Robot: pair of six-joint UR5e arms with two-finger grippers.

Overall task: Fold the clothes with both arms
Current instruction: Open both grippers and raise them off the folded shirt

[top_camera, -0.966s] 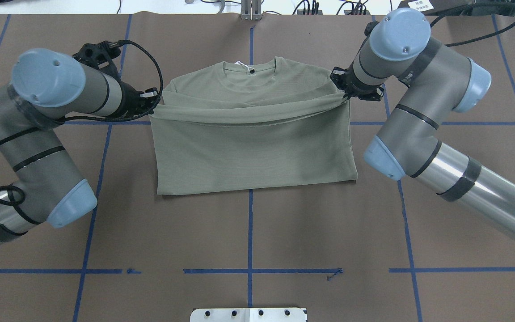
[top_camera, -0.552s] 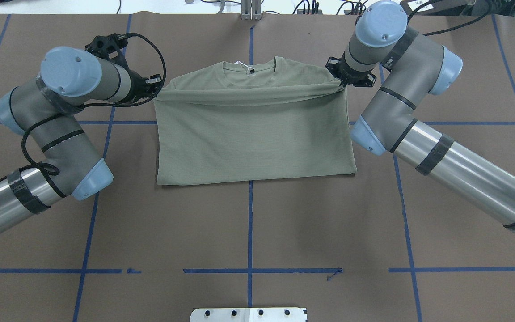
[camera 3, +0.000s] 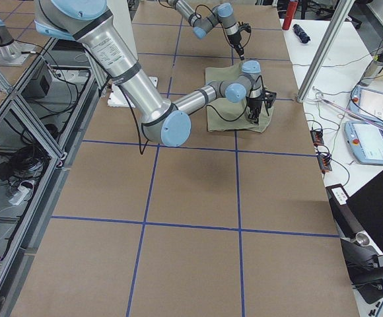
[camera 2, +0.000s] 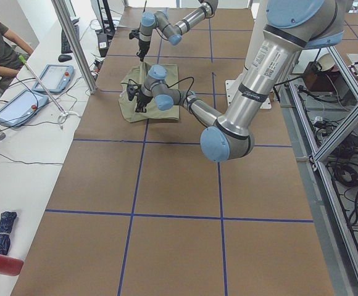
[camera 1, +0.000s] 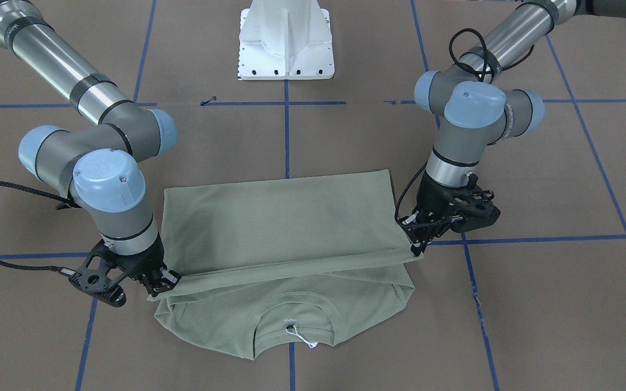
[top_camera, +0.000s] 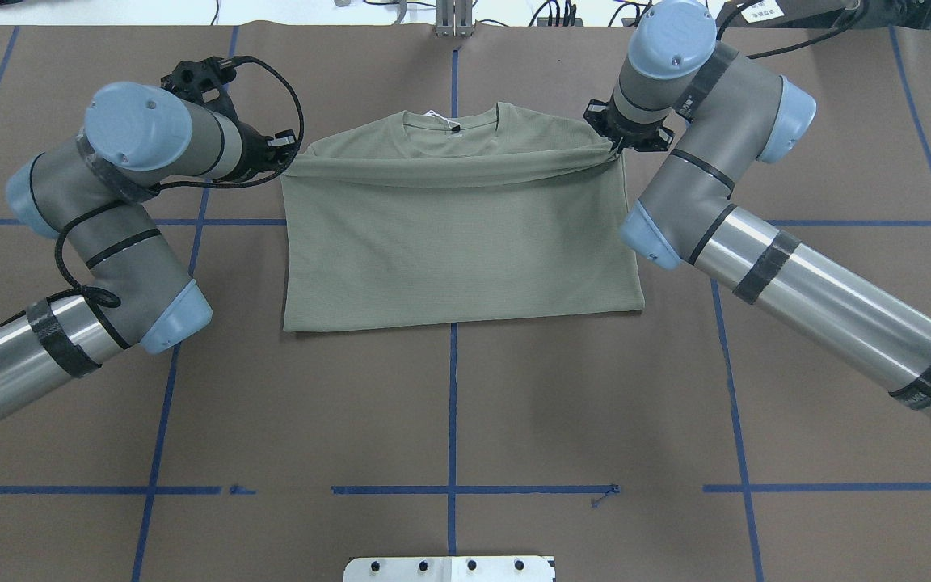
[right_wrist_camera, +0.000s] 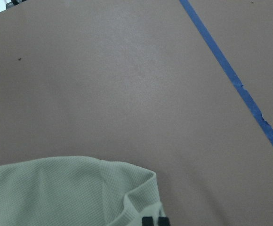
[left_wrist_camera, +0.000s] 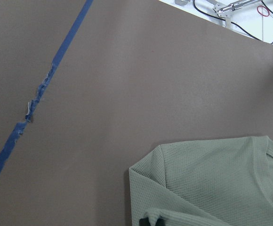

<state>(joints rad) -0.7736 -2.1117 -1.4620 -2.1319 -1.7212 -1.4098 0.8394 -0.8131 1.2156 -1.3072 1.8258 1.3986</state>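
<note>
Pinching the shirt (top_camera: 457, 242) by its folded-over edge: my left fingers (top_camera: 288, 159) and right fingers (top_camera: 617, 152) clamped on opposite ends, wrists pointing down.

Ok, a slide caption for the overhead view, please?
Left gripper and right gripper hold the green shirt, folded edge near the collar.

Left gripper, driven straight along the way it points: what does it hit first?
The left gripper, shut on the shirt, points down. It would likely meet the shirt's lower shoulder layer, or bare table beside it; depth is unclear.
</note>
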